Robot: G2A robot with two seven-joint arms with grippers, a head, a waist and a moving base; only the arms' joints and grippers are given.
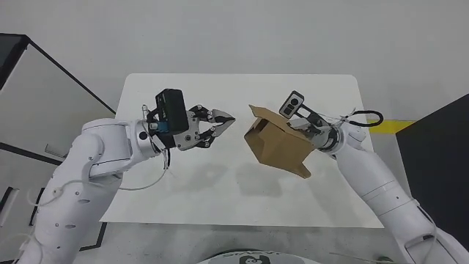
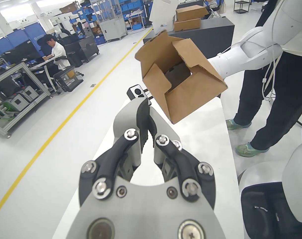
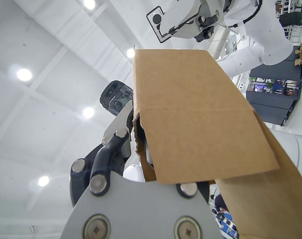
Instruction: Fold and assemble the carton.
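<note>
The carton (image 1: 277,145) is plain brown cardboard, matt and slightly fibrous. Its edge by the right gripper (image 3: 135,125) is ragged and torn. The worktop (image 1: 242,191) is white and smooth, with a dull sheen. The left gripper (image 2: 148,128) has satin grey metal plates, shiny screw heads and matt black plastic links. Its fingers (image 2: 143,115) carry black, ribbed, rubbery pads.

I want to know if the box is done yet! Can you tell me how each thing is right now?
carton: held up off the table, tilted, end flaps open, not closed yet.
right gripper: jaws shut on the carton's wall.
left gripper: jaws shut, empty, apart from the carton.
</note>
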